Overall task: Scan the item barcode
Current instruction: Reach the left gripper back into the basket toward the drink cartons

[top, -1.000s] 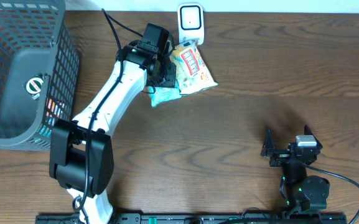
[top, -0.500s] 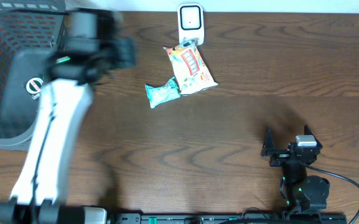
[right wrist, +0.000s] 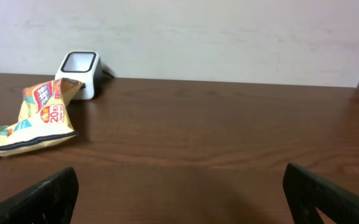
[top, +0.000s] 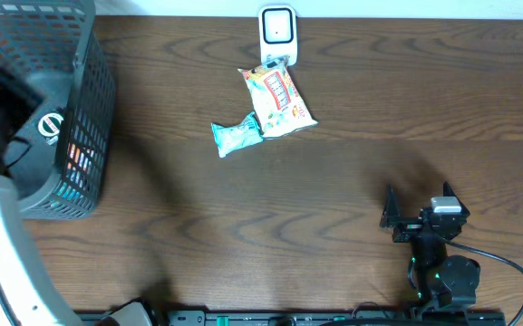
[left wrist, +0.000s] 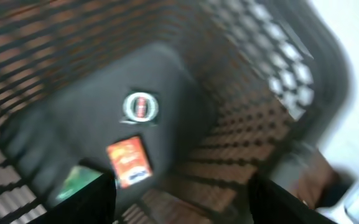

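Note:
The white barcode scanner [top: 277, 32] [right wrist: 79, 66] stands at the table's far edge. Just in front of it lie a yellow snack bag [top: 279, 100] [right wrist: 41, 115] and a small teal packet [top: 236, 136], both loose on the wood. My left gripper [left wrist: 182, 199] is open and empty over the grey basket [top: 89, 109]. The blurred left wrist view looks down on a round white item [left wrist: 140, 107], an orange packet [left wrist: 129, 162] and a green packet [left wrist: 76, 180] on the basket floor. My right gripper [top: 415, 217] [right wrist: 182, 199] rests open and empty at the near right.
The basket's mesh walls [left wrist: 272, 74] stand tall around the left gripper at the table's left end. A white wall [right wrist: 229, 31] runs behind the scanner. Bare brown tabletop [top: 352, 163] lies between the bags and the right gripper.
The left arm has swung fast to the left, from the bags by the scanner to over the basket, its jaws opening wider. Both bags stay on the table. The right arm is still.

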Available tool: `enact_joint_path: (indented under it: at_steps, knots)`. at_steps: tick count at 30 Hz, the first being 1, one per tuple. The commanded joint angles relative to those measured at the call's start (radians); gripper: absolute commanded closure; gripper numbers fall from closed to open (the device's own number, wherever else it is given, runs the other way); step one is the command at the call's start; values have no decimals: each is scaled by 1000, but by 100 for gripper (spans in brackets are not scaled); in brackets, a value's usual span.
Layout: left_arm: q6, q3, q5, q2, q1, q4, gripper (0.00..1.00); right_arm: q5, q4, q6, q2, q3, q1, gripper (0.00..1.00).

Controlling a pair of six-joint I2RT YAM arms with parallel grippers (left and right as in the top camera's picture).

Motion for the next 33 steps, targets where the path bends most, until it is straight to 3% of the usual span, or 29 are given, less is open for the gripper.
enact_joint_path:
  at_steps: [1, 7, 20, 29, 33]
  knots:
    - [-92, -29, -6, 45, 81, -16, 34, 0, -2, -12, -6, -3, 3, 1]
    - [-118, -38, -5, 163, 153, -64, 34, 0, -2, -12, -6, -3, 3, 1]
    - [-165, -38, -6, 447, 157, -219, 33, 0, -2, -12, -6, -3, 3, 1]
    - [-328, -119, -6, 502, 157, -181, 33, 0, -2, -12, -6, -3, 3, 1]
    - [-348, -175, -6, 502, 156, -137, 33, 0, -2, -12, -6, -3, 3, 1]
